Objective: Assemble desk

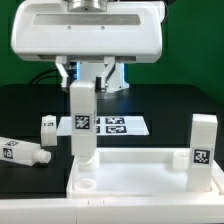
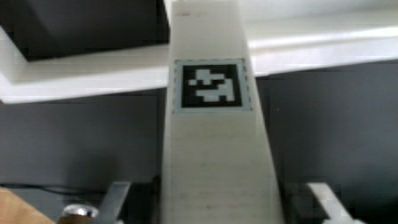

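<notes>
- My read on the step in hand: get the white square-section plastic leg (image 1: pixel 82 125) seated in a round corner socket (image 1: pixel 85 185) of the white plastic square tray-like tabletop (image 1: pixel 140 172).
- The leg hangs upright at the tabletop's end on the exterior view's left. I can't tell whether its foot is in yet.
- I'd keep it plumb and go straight down, since a tilt would probably jam it.
- The two-finger gripper (image 2: pixel 217 196) is partly closed and pinching the leg's upper part, with fingers (image 2: pixel 118 196) flat on opposite faces.
- A second leg (image 1: pixel 203 150) stands at the tabletop's other end.
</notes>
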{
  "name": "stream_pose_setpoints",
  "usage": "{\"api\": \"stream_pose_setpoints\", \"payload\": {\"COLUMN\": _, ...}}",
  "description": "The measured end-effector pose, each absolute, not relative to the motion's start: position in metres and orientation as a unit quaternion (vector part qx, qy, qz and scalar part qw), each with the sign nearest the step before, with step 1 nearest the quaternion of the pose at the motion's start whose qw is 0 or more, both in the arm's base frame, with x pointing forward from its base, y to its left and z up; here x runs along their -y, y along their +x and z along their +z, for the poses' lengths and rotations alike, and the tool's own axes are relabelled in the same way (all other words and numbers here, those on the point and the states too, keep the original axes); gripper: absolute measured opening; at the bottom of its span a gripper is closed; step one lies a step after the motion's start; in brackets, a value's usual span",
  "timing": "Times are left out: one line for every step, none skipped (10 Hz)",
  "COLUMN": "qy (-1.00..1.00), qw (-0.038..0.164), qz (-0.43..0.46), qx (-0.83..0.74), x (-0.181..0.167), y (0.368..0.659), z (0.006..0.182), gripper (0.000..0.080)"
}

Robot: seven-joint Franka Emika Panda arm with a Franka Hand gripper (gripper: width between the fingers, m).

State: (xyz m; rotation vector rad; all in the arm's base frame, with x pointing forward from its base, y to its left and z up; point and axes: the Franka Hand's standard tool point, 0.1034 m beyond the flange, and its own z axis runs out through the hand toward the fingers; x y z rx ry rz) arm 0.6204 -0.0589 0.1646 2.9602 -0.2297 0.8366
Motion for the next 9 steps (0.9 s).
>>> {"api": "stream_pose_setpoints", "payload": {"qy": 0.959, "qw": 0.031, "qz": 0.273, "qx": 0.075, "x": 0.061, "y": 0.624, "z": 0.162, "gripper": 0.0285}}
{"api": "stream_pose_setpoints", "payload": {"qy": 0.958, "qw": 0.035, "qz": 0.274, "qx": 0.075, "x": 0.062, "y": 0.623, "z": 0.157, "gripper": 0.0285}}
{"api": "stream_pose_setpoints", "payload": {"qy": 0.958, "qw": 0.036, "qz": 0.273, "qx": 0.075, "x": 0.062, "y": 0.622, "z": 0.153, "gripper": 0.0285}}
{"api": "stream_pose_setpoints", "payload": {"qy": 0.959, "qw": 0.035, "qz": 0.271, "qx": 0.075, "x": 0.058, "y": 0.621, "z": 0.149, "gripper": 0.0285}}
{"api": "stream_pose_setpoints", "payload": {"qy": 0.96, "qw": 0.036, "qz": 0.268, "qx": 0.073, "x": 0.056, "y": 0.621, "z": 0.144, "gripper": 0.0285}}
{"api": "stream_pose_setpoints", "payload": {"qy": 0.96, "qw": 0.036, "qz": 0.268, "qx": 0.071, "x": 0.054, "y": 0.621, "z": 0.143, "gripper": 0.0285}}
{"api": "stream_pose_setpoints", "payload": {"qy": 0.96, "qw": 0.036, "qz": 0.269, "qx": 0.07, "x": 0.053, "y": 0.623, "z": 0.142, "gripper": 0.0285}}
{"api": "stream_pose_setpoints", "payload": {"qy": 0.96, "qw": 0.036, "qz": 0.271, "qx": 0.068, "x": 0.051, "y": 0.623, "z": 0.142, "gripper": 0.0285}}
{"api": "stream_pose_setpoints", "payload": {"qy": 0.959, "qw": 0.037, "qz": 0.272, "qx": 0.066, "x": 0.049, "y": 0.623, "z": 0.141, "gripper": 0.0285}}
